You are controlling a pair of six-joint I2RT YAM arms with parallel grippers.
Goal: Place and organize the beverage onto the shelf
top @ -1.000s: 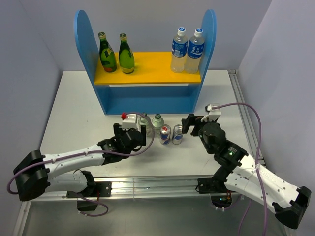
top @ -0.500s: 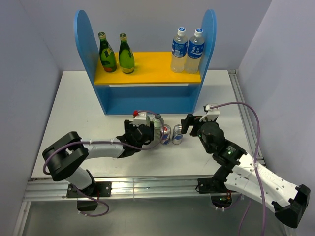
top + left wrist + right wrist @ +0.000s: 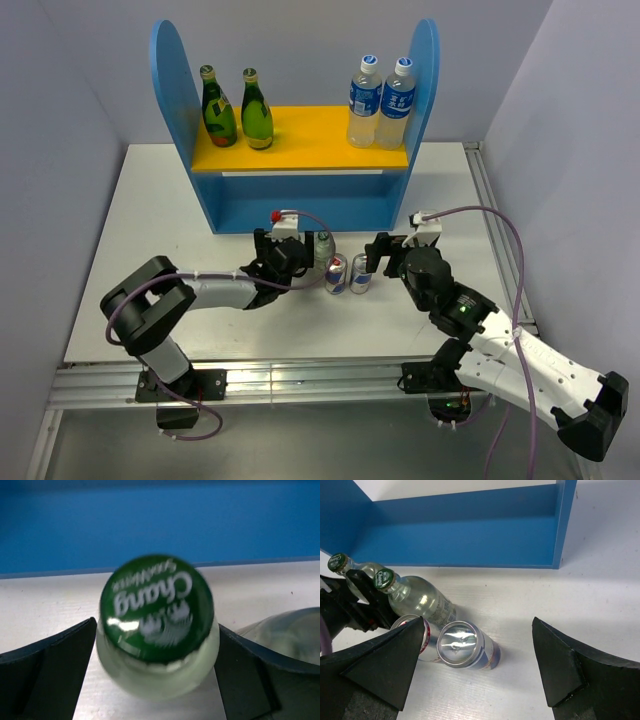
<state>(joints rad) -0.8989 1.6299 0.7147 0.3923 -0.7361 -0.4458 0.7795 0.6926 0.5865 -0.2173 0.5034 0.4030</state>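
Note:
The blue shelf (image 3: pixel 300 205) holds two dark green bottles (image 3: pixel 218 110) on the left of its yellow-orange board. Two short clear bottles and two silver-and-blue cans stand on the table in front of it. My left gripper (image 3: pixel 290 256) is open and straddles the neck of the left short bottle (image 3: pixel 296 246). In the left wrist view its green cap (image 3: pixel 156 606) fills the gap of the gripper (image 3: pixel 156 630), with the second short bottle (image 3: pixel 285 630) to the right. My right gripper (image 3: pixel 377 252) is open and empty beside the right can (image 3: pixel 361 271). That can (image 3: pixel 466 644) stands lower than its fingers (image 3: pixel 390 660).
Two taller clear bottles with blue labels (image 3: pixel 381 102) stand on the right of the upper board. The left can (image 3: pixel 336 272) is close to the right can, and the second short bottle (image 3: pixel 322 246) stands just behind them. The shelf's lower level (image 3: pixel 470 535) holds nothing.
My left arm has folded and swung right. Its gripper has moved from beside the short bottles to around the left one's neck. My right gripper has edged slightly left.

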